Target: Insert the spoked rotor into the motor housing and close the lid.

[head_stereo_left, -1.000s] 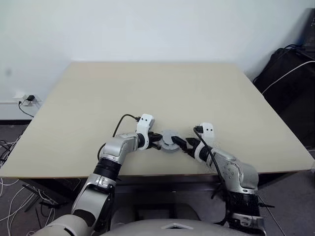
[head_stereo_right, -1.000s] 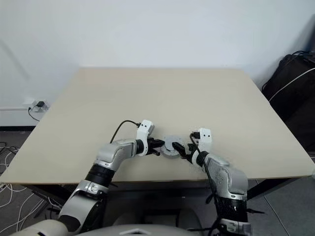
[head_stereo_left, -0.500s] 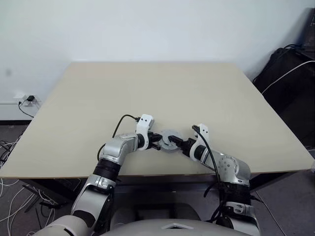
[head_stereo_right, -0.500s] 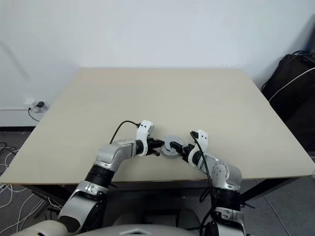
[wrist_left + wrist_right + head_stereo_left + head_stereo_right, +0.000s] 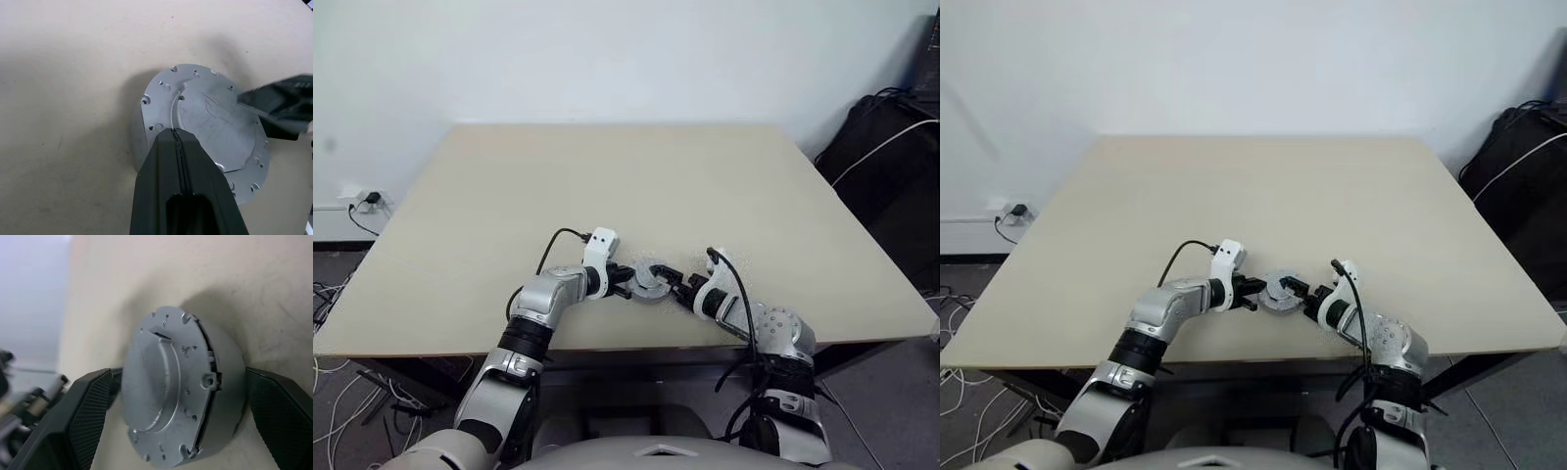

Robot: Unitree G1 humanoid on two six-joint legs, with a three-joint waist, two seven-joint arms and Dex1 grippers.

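Two grippers meet at the lid [image 5: 210, 120], seated on the motor housing [image 5: 222, 382]: left gripper [image 5: 178, 139] pinched shut, tips resting on its top; right gripper [image 5: 181, 401] spread wide, straddling the assembly. Closing looks nearly done; next, likely squeeze and seat it evenly.

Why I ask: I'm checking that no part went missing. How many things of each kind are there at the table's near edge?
Silvery round metal puck with its lid on: 1
Black two-finger grippers, left and right: 2
Total: 3
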